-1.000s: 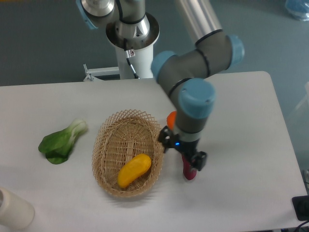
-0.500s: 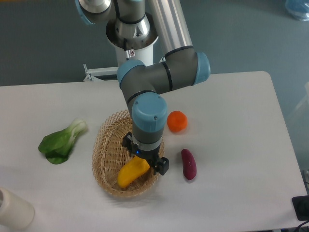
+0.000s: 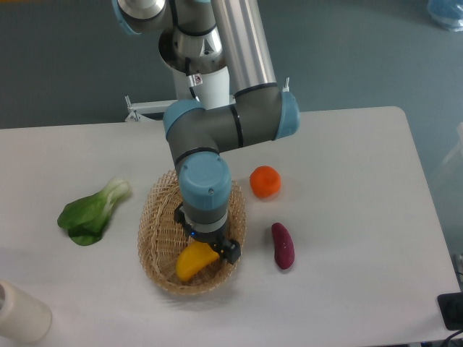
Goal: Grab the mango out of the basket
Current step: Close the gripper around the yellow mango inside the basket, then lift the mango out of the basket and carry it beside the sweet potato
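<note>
End effector (image 3: pixel 205 244) poised over the mango (image 3: pixel 192 262) in the basket (image 3: pixel 153 217).
Its fingers are set wide open, though the wrist partly hides them from above. Nearest us, the mango lies in the front half of the basket, its lower yellow end showing and its upper end under the end effector. Our judgement is that we should centre on the fruit's middle, close across its narrow width rather than along its length, and squeeze gently since the skin looks smooth and could slip. We should lift straight up so the wicker rim is not snagged. Farther right on the tabletop (image 3: pixel 347 181) lie the purple vegetable (image 3: pixel 282 246) and, beyond it, the orange fruit (image 3: pixel 265 181); the leafy green (image 3: pixel 92 211) lies well apart at left.
</note>
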